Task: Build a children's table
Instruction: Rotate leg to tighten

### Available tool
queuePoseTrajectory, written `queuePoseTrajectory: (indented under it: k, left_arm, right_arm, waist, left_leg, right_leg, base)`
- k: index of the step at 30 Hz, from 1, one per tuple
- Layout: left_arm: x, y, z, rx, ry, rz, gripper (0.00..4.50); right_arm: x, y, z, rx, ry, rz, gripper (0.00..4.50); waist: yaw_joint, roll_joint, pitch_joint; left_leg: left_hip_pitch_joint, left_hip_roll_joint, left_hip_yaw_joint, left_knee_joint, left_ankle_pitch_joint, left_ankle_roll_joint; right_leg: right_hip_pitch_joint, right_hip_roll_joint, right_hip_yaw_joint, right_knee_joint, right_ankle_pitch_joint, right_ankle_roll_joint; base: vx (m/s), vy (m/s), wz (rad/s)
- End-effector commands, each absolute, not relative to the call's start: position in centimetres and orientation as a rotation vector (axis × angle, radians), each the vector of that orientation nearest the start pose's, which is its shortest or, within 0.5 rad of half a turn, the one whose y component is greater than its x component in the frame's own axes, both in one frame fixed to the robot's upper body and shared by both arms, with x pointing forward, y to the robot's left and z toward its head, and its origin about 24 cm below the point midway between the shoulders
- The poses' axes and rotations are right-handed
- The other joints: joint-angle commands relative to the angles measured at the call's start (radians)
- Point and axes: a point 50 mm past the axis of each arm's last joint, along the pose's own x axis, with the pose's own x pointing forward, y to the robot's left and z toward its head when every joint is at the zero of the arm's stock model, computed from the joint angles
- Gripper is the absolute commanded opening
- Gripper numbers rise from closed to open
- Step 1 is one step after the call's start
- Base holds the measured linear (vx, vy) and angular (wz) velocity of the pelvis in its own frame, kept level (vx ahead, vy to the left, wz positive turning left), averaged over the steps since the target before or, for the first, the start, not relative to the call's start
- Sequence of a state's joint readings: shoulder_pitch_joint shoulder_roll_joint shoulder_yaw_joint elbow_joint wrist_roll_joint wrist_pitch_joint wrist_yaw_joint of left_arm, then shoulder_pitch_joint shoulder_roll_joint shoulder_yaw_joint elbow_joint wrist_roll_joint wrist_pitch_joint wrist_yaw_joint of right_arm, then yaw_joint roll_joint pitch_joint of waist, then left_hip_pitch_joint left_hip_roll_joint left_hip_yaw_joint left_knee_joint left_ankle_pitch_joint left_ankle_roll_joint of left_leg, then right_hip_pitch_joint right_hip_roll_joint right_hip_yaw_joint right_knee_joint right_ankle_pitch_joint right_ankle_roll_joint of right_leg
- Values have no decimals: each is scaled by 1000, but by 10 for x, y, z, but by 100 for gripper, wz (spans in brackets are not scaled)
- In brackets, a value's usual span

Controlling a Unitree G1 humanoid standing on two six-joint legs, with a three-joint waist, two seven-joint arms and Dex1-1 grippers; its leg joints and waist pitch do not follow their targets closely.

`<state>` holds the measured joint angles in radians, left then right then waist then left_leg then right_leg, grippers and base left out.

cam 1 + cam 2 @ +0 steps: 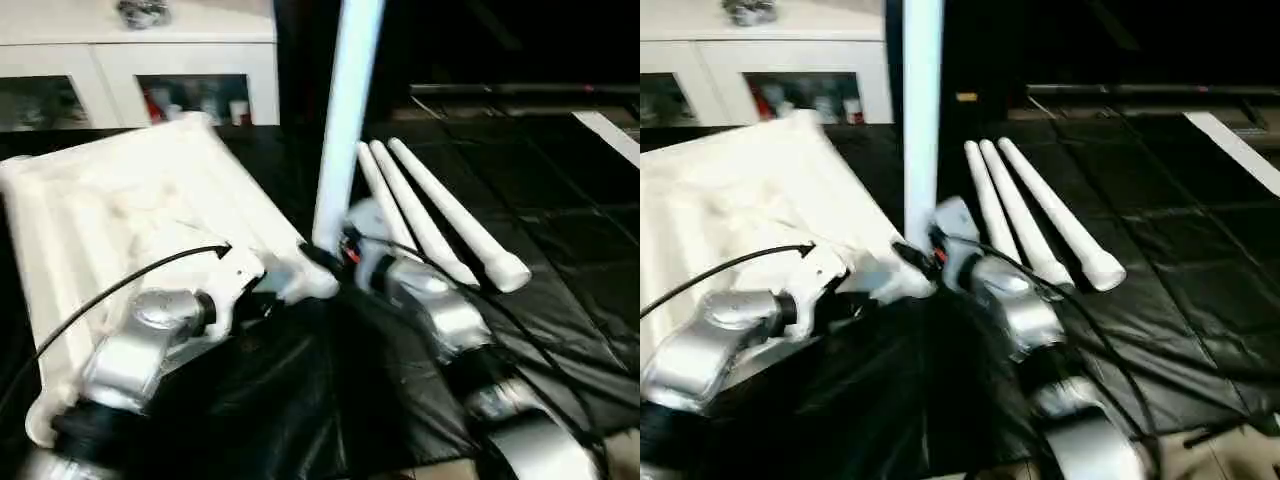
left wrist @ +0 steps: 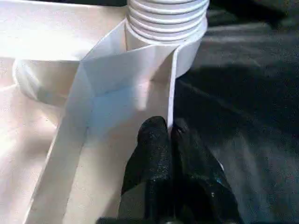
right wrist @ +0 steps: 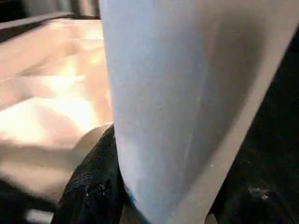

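A black sheet covers the floor, with a white cabinet at the back. The tabletop lies underside up on the sheet, in front of the cabinet. One leg stands upright at the tabletop's near corner socket, its threaded end seated at the socket mouth. Three spare legs lie side by side on the sheet just beside that corner, away from the tabletop. The right gripper is clamped around the upright leg low down. The left gripper has its fingers together, pinching the thin rim wall of the tabletop just below the socket. My worry is cross-threading: if the leg leans while it is turned, the thread may bind. The pinch on the thin wall could also slip and let the tabletop twist with the leg.
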<state>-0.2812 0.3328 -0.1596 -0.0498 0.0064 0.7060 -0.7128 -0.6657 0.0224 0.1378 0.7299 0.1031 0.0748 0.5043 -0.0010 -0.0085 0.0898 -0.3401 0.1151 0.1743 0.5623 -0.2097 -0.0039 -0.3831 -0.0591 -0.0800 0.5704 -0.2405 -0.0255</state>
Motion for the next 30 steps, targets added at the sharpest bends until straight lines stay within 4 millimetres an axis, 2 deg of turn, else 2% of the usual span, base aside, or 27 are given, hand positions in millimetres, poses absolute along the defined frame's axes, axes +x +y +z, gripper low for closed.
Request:
queuePoseTrajectory:
  k: [1,2,4,7,8,10,11,13,15,17,20,21,22,24,25,26,27,30]
  left_arm:
    - [274,120,66,220,463,-831,0]
    - [272,115,67,224,468,-822,0]
    - [274,116,66,249,472,-811,0]
    - [277,120,65,276,480,-799,0]
    - [277,120,65,278,481,-795,0]
    - [278,123,66,295,483,-793,0]
    - [279,126,66,307,486,-789,0]
    - [280,129,66,321,487,-790,0]
    - [282,134,66,346,485,-804,0]
    - [283,136,65,357,486,-813,0]
    - [284,138,65,363,483,-836,0]
    - [286,140,65,372,481,-855,0]
    - [286,141,65,377,482,-861,0]
    - [287,143,63,395,483,-891,0]
    - [288,144,63,408,479,-907,0]
    - [288,145,62,422,479,-933,0]
    - [288,145,62,424,481,-943,0]
    - [288,146,61,438,480,-972,0]
  right_arm:
    - [321,-46,2,4,468,748,194]
    - [321,-42,2,2,472,744,194]
    - [320,-40,0,-6,476,755,194]
    - [319,-40,-1,14,485,762,194]
    - [319,-40,-1,20,486,760,229]
    - [320,-41,-1,28,483,761,229]
    - [321,-42,0,30,478,759,266]
    - [322,-43,1,36,472,759,277]
    - [324,-48,5,56,446,764,292]
    - [325,-51,7,60,429,773,313]
    - [325,-57,11,77,398,797,327]
    - [325,-64,14,93,370,825,353]
    - [324,-66,16,96,358,837,359]
    - [322,-76,20,91,329,874,372]
    - [321,-80,22,86,317,894,372]
    - [318,-86,25,79,300,925,385]
    - [318,-88,26,77,294,938,385]
    - [314,-93,29,67,279,977,415]
  waist:
    - [7,8,-14]
    - [12,5,-16]
    - [12,5,-14]
    - [15,7,-15]
    - [16,7,-15]
    - [16,8,-14]
    - [16,9,-15]
    - [17,13,-17]
    - [22,16,-21]
    - [25,15,-23]
    - [42,18,-31]
    - [45,15,-33]
    - [45,11,-34]
    - [58,13,-35]
    - [61,13,-36]
    - [64,16,-42]
    - [68,15,-49]
    - [67,16,-55]
  left_leg:
    - [-10,136,-86,-100,-488,-48]
    - [1,134,-80,-97,-485,-41]
    - [-3,130,-77,-95,-464,-26]
    - [1,132,-73,-95,-439,-18]
    - [1,133,-73,-96,-439,-17]
    - [4,132,-73,-96,-456,-22]
    - [6,132,-74,-96,-469,-26]
    - [9,132,-75,-95,-476,-31]
    - [9,132,-68,-96,-438,-31]
    - [5,131,-64,-95,-405,-21]
    - [15,132,-52,-88,-330,-5]
    - [16,132,-48,-88,-323,0]
    - [15,129,-47,-86,-313,7]
    - [23,125,-34,-77,-266,36]
    - [22,125,-33,-77,-250,42]
    - [15,124,-32,-75,-201,52]
    - [11,126,-32,-70,-133,72]
    - [1,125,-32,-60,-40,116]
  right_leg:
    - [17,-144,91,-86,-491,-176]
    - [9,-141,95,-89,-479,-178]
    - [12,-142,96,-89,-473,-184]
    - [12,-138,96,-89,-441,-185]
    - [13,-138,96,-88,-436,-186]
    - [11,-136,95,-88,-442,-186]
    - [11,-138,95,-89,-452,-185]
    - [9,-137,96,-88,-445,-187]
    - [13,-132,97,-80,-346,-209]
    - [20,-134,97,-77,-314,-217]
    - [18,-131,99,-76,-233,-237]
    - [21,-128,97,-74,-223,-237]
    - [23,-125,96,-70,-216,-240]
    - [14,-125,103,-75,-209,-247]
    - [16,-125,103,-74,-203,-249]
    - [25,-121,99,-64,-151,-256]
    - [32,-121,95,-51,-59,-266]
    - [40,-117,86,-32,87,-301]
  base:
    - [0,0,0]
    - [0,0,0]
    - [0,0,0]
    - [0,0,0]
    - [0,0,0]
    - [0,0,0]
    - [0,0,0]
    - [0,0,0]
    - [0,0,0]
    - [0,0,0]
    - [0,0,0]
    - [0,0,0]
    - [0,0,0]
    - [21,-20,9]
    - [43,-41,19]
    - [51,-42,12]
    - [55,-34,6]
    - [18,-11,2]
